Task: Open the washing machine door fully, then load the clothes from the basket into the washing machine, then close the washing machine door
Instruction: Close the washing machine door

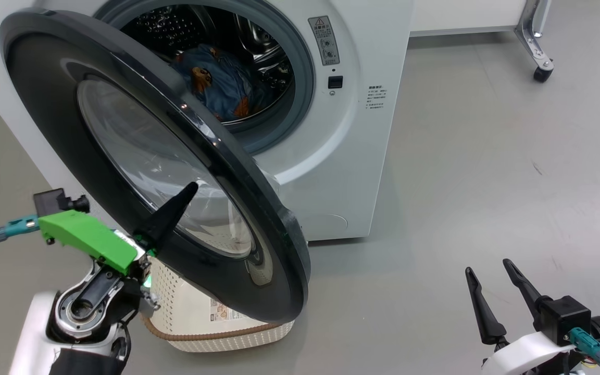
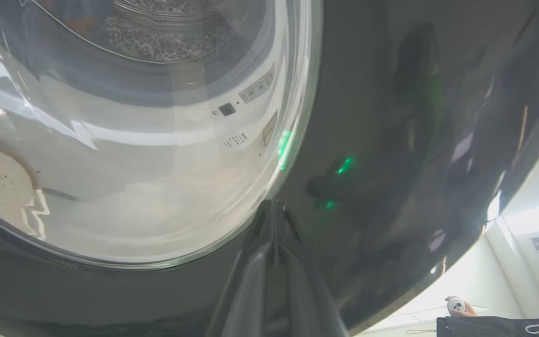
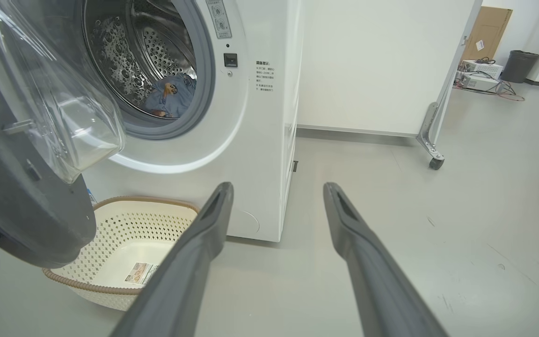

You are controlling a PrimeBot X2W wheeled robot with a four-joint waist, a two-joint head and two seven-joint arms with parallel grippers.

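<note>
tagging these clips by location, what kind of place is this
Likely a lab, not a home laundry: the washing machine sits on a grey floor beside a white partition on castors, with equipment and a bin beyond.

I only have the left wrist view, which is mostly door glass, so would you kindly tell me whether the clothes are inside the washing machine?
Observer: Yes, the clothes lie in the drum of the washing machine.
Operator: Thank you. Is anything left in the basket?
Observer: The basket stands under the half-open door, and what shows of its inside holds just a label.
Operator: And where is the right gripper?
Observer: The right gripper is open, off to the right of the machine above the floor, touching nothing.
</note>
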